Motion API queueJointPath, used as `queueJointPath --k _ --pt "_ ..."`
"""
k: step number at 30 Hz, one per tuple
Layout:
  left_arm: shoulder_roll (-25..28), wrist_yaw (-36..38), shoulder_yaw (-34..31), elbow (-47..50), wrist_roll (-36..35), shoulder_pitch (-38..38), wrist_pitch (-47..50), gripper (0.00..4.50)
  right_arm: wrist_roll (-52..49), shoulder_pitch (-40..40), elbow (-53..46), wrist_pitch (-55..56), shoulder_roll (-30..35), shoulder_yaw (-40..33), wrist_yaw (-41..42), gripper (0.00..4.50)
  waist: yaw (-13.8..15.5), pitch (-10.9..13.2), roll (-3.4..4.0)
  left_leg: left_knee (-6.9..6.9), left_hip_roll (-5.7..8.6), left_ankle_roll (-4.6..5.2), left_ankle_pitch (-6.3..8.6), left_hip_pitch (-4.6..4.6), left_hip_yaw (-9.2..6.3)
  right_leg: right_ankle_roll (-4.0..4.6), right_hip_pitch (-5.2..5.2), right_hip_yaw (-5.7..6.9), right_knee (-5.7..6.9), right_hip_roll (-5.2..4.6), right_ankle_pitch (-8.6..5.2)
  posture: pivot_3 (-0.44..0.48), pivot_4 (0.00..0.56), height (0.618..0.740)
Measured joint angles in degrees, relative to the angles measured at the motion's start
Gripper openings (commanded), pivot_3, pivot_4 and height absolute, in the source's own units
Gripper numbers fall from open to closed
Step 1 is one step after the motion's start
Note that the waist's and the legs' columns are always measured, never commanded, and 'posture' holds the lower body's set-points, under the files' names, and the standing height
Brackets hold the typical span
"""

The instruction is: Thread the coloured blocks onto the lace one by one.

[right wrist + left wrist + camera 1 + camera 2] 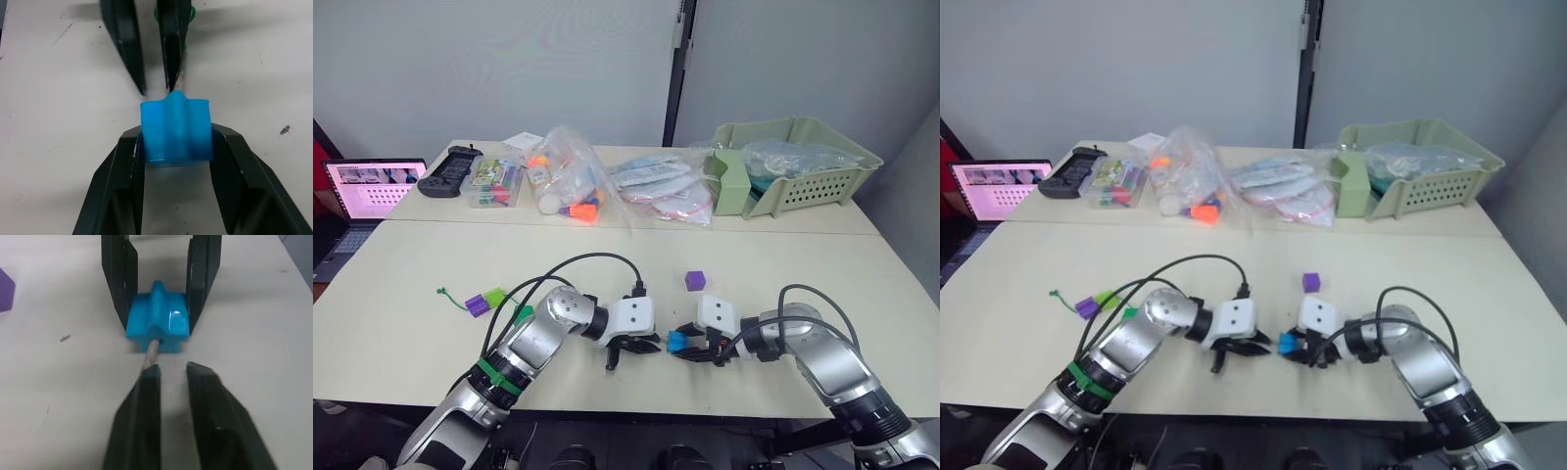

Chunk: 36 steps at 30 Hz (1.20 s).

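My right gripper is shut on a blue block, held just above the table near the front edge. The lace's pale stiff tip enters the blue block's hole. My left gripper faces the block with its fingers slightly apart; the tip runs beside one finger, not in the gap. Further left the green lace carries a purple block and a lime block, with a green block close by. Another purple block lies loose beyond the grippers.
At the back stand a pale green basket, clear bags of coloured pieces, a clear box and a black controller. A laptop sits at the far left. Black cables arch over both arms.
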<state>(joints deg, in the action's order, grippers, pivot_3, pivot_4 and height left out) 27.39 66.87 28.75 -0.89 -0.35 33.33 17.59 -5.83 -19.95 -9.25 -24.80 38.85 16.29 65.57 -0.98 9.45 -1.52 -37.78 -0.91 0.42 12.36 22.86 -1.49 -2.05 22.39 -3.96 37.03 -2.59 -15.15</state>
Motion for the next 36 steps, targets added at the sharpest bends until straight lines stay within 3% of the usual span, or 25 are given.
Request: queueJointPath --k 3,4,25,34,36 --pt "2.3 1.1 -0.2 0.1 0.0 0.0 -0.1 2.75 0.0 0.0 0.0 -0.1 0.0 -0.1 0.0 1.35 0.0 0.0 0.0 0.0 0.0 0.0 0.0 -0.01 0.0 0.0 -0.01 0.0 0.0 0.0 0.0 0.0 0.15 0.74" --pt "2.4 0.9 -0.8 0.1 0.1 0.0 -0.1 2.8 0.0 0.0 0.0 -0.1 0.0 -0.1 0.0 1.35 0.1 0.0 0.0 -0.01 0.0 0.0 0.0 -0.01 0.0 0.0 -0.01 0.0 0.0 0.0 0.0 0.0 0.15 0.74" --pt "-2.8 -3.0 -1.4 -7.0 2.2 1.7 -5.2 2.8 0.0 0.4 -0.3 0.0 -0.2 -0.2 -0.5 1.35 0.0 0.0 0.0 0.0 0.0 0.0 0.0 -0.01 0.01 0.0 -0.02 0.0 0.0 0.0 0.0 0.0 0.15 0.74" --pt "-3.4 -1.3 -1.1 -7.4 2.2 1.5 -6.0 0.02 0.0 0.6 -0.5 -0.1 -0.2 -0.2 -0.7 1.35 0.0 0.0 0.0 0.0 0.0 0.0 0.0 -0.01 0.0 0.0 -0.01 0.0 0.0 0.01 0.0 0.0 0.15 0.74" --pt "-3.3 -0.8 -1.0 -7.3 2.2 1.5 -6.2 0.0 0.0 0.6 -0.5 -0.2 -0.2 -0.3 -0.8 1.35 0.0 0.0 0.0 0.0 0.0 0.0 0.0 -0.01 0.0 0.0 -0.02 0.0 0.0 0.0 0.0 0.0 0.15 0.74"
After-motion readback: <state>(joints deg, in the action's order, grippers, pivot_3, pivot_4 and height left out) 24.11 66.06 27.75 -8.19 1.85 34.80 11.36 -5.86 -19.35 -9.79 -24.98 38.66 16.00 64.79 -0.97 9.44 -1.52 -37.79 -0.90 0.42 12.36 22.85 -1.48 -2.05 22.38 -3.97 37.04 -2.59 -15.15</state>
